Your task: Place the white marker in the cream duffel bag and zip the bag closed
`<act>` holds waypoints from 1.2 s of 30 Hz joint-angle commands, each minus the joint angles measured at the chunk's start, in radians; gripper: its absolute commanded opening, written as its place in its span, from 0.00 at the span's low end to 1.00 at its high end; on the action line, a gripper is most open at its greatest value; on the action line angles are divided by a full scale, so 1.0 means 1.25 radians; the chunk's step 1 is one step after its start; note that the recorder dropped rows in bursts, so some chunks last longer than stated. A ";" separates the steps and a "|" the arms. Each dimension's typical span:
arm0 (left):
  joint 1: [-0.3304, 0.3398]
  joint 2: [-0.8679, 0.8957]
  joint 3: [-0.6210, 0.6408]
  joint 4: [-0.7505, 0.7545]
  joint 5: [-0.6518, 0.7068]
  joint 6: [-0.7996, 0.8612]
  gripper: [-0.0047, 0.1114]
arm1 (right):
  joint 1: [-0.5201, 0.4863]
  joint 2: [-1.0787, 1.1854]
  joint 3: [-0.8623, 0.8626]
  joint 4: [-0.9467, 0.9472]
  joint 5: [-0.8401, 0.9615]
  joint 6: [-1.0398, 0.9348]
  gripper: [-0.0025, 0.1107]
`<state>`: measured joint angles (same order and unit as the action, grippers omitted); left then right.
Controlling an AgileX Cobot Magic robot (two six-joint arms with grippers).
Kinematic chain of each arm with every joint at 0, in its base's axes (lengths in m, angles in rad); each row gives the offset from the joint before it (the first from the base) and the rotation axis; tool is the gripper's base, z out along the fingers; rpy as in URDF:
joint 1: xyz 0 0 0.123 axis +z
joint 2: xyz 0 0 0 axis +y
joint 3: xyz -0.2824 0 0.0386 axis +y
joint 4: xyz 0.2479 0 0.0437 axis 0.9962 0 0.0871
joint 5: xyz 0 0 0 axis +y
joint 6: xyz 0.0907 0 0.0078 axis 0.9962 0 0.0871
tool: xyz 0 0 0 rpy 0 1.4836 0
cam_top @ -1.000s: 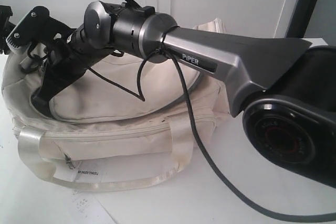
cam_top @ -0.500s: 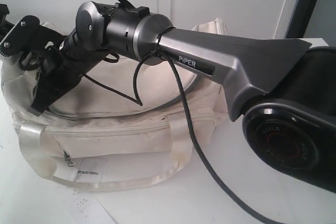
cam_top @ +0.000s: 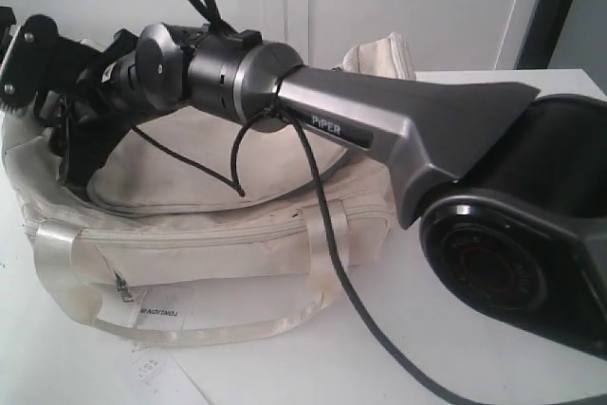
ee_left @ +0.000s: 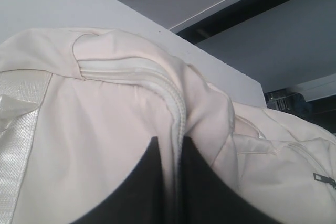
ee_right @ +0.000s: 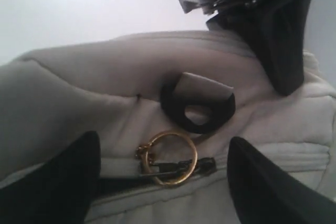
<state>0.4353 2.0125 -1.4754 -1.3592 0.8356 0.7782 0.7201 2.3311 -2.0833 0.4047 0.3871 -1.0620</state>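
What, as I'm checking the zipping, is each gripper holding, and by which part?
Left gripper pinches the soft cream fabric duffel bag by a raised seam fold. Right gripper, jaws wide, holds nothing.

On the table (cam_top: 285, 367), left of centre: cream duffel bag (cam_top: 218, 225), front pocket toward the viewer, paper tag (cam_top: 156, 315) low on its front. Above it, from the right: right arm (cam_top: 379, 130). Over the bag's left end: right gripper (ee_right: 163, 145), straddling the zipper ring (ee_right: 169, 157), D-ring (ee_right: 198, 109) just beyond. On a zipper ridge: left gripper (ee_left: 170, 182).
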 commanded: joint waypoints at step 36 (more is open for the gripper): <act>0.005 -0.006 -0.003 -0.066 0.032 0.025 0.04 | -0.005 -0.047 0.000 0.074 0.175 0.136 0.02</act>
<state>0.4353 2.0125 -1.4754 -1.3589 0.8842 0.8046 0.7145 2.2907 -2.0833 0.4216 0.5157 -0.8978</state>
